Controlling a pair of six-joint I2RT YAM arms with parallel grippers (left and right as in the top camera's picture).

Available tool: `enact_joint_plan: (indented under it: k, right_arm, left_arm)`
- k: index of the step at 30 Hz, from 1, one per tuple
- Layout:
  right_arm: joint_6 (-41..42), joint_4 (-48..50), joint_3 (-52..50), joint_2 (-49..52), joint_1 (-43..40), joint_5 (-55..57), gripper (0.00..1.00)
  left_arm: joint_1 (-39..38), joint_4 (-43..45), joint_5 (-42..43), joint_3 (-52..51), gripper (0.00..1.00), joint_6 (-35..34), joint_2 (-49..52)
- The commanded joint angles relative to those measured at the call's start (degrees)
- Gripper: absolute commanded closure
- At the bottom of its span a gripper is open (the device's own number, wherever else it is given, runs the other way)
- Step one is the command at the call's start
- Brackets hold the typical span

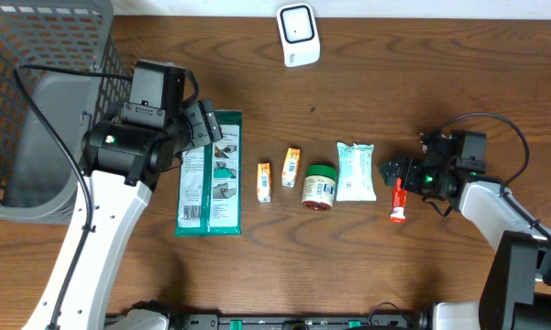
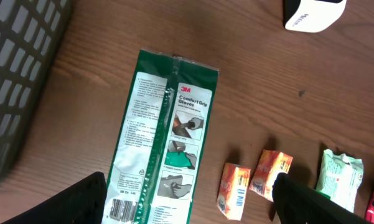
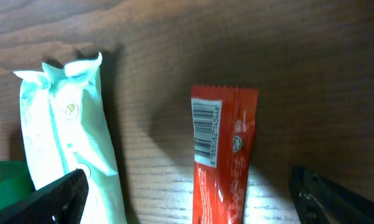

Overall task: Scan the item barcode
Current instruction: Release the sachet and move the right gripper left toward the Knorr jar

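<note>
The overhead camera alone gives me the whole table. The green glove pack (image 1: 211,174) lies flat, with my left gripper (image 1: 208,128) over its far end. The grey basket (image 1: 37,110) sits on the pack's left, and the white scanner (image 1: 297,35) stands beyond the pack and off to its right.

Running rightward from the pack is a row: two orange boxes (image 1: 264,181) (image 1: 292,168), a green-lidded jar (image 1: 319,186), a pale mint packet (image 1: 356,171) and a red packet (image 1: 399,202). The right gripper (image 1: 391,170) is at that far end of the row, well apart from the pack.

The left wrist camera adds what overhead cannot. I can see the pack's printed face, a barcode at its near corner and another on the nearer orange box (image 2: 235,190). The left gripper (image 2: 190,186) has its fingers (image 2: 81,199) spread wide either side of the pack, gripping nothing.

The right wrist camera alone shows the red packet (image 3: 221,155) barcode-up on the wood, beside the mint packet (image 3: 68,124). The right gripper (image 3: 188,177) is also spread wide, and the red packet lies loose between its fingers.

My count is one scanner, one basket and six items: one glove pack, two orange boxes, one jar, one mint packet and one red packet.
</note>
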Motion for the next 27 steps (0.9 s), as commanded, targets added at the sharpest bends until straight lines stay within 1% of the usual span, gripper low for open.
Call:
enact_joint_plan:
  k: [1,7,11,16,22,27]
  right_arm:
    - [0.0,-5.25,2.71,-1.01,0.46,0.74,0.01]
    - [-0.26,-18.82,12.57,-2.93,0.48,0.74,0.01]
    - [-2.97,-28.04,19.5,-2.91,0.59,0.76,0.01]
    - [-3.41,-37.22,25.7,-2.91,0.68,0.76,0.01]
    - [-1.88,-40.72,26.67,-2.91,2.75,0.76,0.01]
    - [-1.86,-41.35,26.49,-2.91,7.91,1.95,0.01]
  left_arm:
    - [0.31,-0.17,-1.46,1.05,0.14,0.46,0.04]
    - [0.31,-0.17,-1.46,1.05,0.14,0.46,0.04]
    - [0.31,-0.17,-1.46,1.05,0.14,0.46,0.04]
    - [0.31,-0.17,-1.46,1.05,0.14,0.46,0.04]
    - [0.31,-0.17,-1.46,1.05,0.14,0.46,0.04]
    - [0.31,-0.17,-1.46,1.05,0.14,0.46,0.04]
